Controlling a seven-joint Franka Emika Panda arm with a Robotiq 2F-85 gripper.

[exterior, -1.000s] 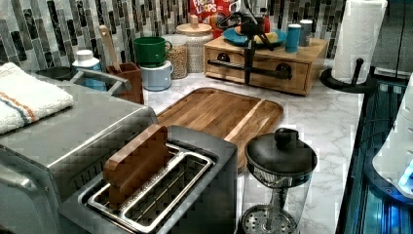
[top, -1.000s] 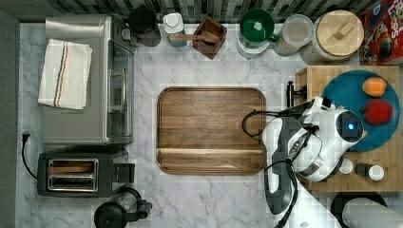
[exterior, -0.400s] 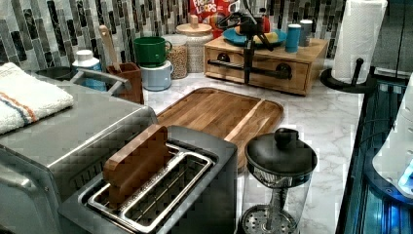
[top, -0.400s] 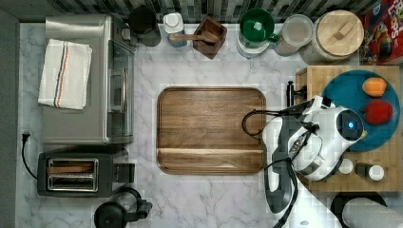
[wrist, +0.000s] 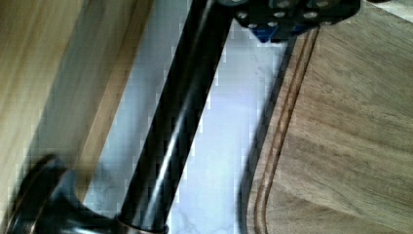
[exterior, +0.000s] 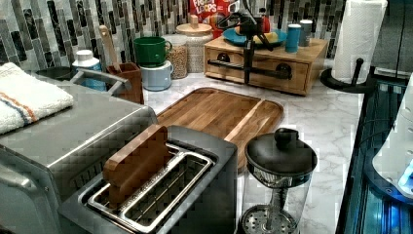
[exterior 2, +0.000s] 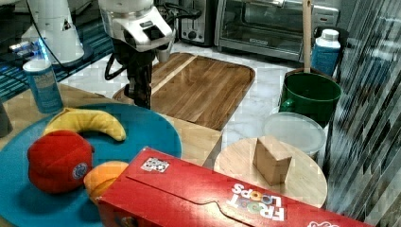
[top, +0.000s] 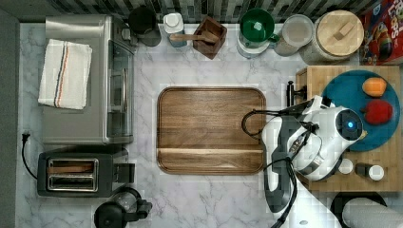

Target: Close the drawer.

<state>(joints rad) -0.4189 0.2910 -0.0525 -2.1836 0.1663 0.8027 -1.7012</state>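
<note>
The drawer [exterior: 258, 70] is the light bamboo front of the box at the back of the left view, and it sits flush with the box. Its black bar handle [exterior: 229, 65] runs across the front. My gripper [exterior: 249, 61] hangs straight down in front of the handle's middle. In the wrist view the handle [wrist: 180, 112] passes diagonally beside the bamboo front [wrist: 29, 73], and my gripper [wrist: 280, 22] is shut, empty, on the bar's tray side. In the top view the handle's end [top: 290, 92] shows beside my white wrist.
A dark wooden tray [top: 211, 130] lies just in front of the drawer. A blue plate [exterior 2: 146, 130] with toy fruit sits on the box top. Jars, a green mug [top: 256, 26] and a cereal box line the wall; toaster oven, toaster and coffee press stand at the top view's left.
</note>
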